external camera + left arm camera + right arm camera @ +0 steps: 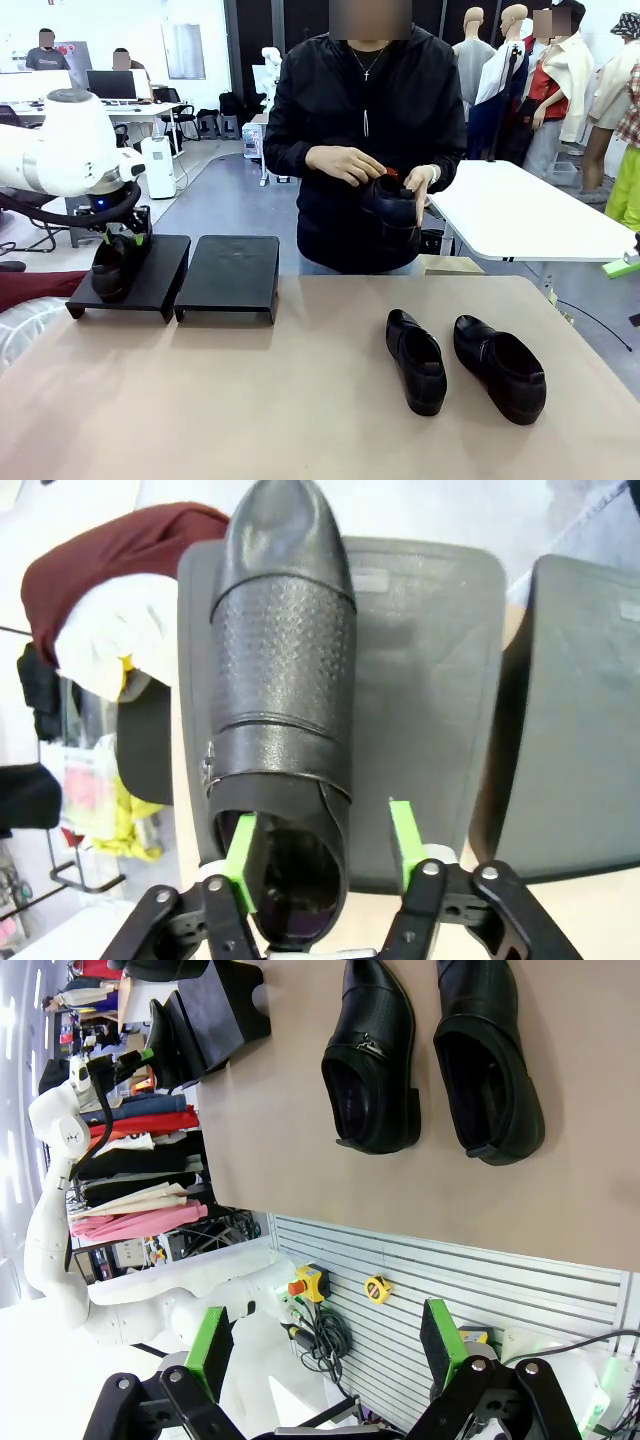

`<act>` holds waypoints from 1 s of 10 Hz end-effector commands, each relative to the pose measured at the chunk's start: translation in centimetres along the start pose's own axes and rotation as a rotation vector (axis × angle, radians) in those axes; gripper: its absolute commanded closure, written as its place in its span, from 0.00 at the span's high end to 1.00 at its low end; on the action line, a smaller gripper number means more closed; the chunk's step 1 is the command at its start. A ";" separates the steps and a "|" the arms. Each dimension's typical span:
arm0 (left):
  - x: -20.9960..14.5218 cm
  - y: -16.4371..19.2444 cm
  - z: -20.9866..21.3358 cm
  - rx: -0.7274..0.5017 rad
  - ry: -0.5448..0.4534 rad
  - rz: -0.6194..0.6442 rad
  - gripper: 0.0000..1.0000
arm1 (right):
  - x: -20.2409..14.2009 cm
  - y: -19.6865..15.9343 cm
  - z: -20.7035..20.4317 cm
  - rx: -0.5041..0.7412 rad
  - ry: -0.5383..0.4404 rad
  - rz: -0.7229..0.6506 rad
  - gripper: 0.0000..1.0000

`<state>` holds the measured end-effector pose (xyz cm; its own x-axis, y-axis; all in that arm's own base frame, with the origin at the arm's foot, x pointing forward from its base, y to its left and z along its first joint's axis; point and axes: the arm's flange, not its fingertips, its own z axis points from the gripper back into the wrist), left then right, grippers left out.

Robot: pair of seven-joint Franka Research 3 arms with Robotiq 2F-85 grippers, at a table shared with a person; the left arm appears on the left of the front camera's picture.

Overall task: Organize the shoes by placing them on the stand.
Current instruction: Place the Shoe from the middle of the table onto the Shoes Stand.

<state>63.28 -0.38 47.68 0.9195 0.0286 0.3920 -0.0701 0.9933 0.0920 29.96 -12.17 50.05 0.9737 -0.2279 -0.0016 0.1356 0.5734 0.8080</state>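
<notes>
Facing across the table [300,420], the front view puts the stand [228,275] at ten o'clock, one shoe [108,270] on its left section under the left gripper [122,240]. Two more shoes [415,362] lie at four o'clock, and the person's hands [345,163] hold a fourth shoe [392,205] at twelve. In the left wrist view the pads [240,845] stand parted, one inside the shoe's mouth, the other clear of its side, pinching nothing. In the right wrist view the right gripper [322,1335] gapes wide and empty, the pair at one o'clock.
</notes>
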 end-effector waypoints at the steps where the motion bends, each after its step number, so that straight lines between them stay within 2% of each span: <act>1: -2.6 0.6 3.0 -0.172 0.010 -0.124 1.00 | 0.0 0.3 0.2 0.003 0.004 -0.013 1.00; 2: -4.5 1.4 5.0 -0.286 0.057 -0.219 1.00 | 0.0 0.3 0.2 0.003 0.004 -0.013 1.00; 3: -6.7 2.1 6.9 -0.403 0.148 -0.317 1.00 | 0.0 0.3 0.2 0.003 0.004 -0.013 1.00; 4: -9.0 3.1 8.8 -0.478 0.210 -0.445 1.00 | 0.0 0.3 0.2 0.003 0.004 -0.013 1.00; 5: -11.5 5.0 10.9 -0.673 0.254 -0.626 1.00 | 0.0 0.3 0.2 0.003 0.004 -0.013 1.00; 6: -13.3 7.0 11.8 -0.811 0.242 -0.680 1.00 | 0.0 0.3 0.2 0.003 0.004 -0.013 1.00; 8: -14.8 11.1 10.9 -0.943 0.206 -0.723 1.00 | 0.0 0.3 0.2 0.003 0.004 -0.013 1.00; 9: -16.5 12.2 10.1 -1.041 0.109 -0.709 1.00 | 0.0 0.3 0.2 0.003 0.004 -0.013 1.00; 10: -19.3 12.1 9.2 -1.050 -0.035 -0.658 1.00 | 0.0 0.3 0.2 0.003 0.004 -0.013 1.00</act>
<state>41.44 10.93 51.22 0.6556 -0.5783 0.4855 0.7502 0.4255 -0.5062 29.98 -12.16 50.01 0.9738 -0.2276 -0.0033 0.1367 0.5734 0.8078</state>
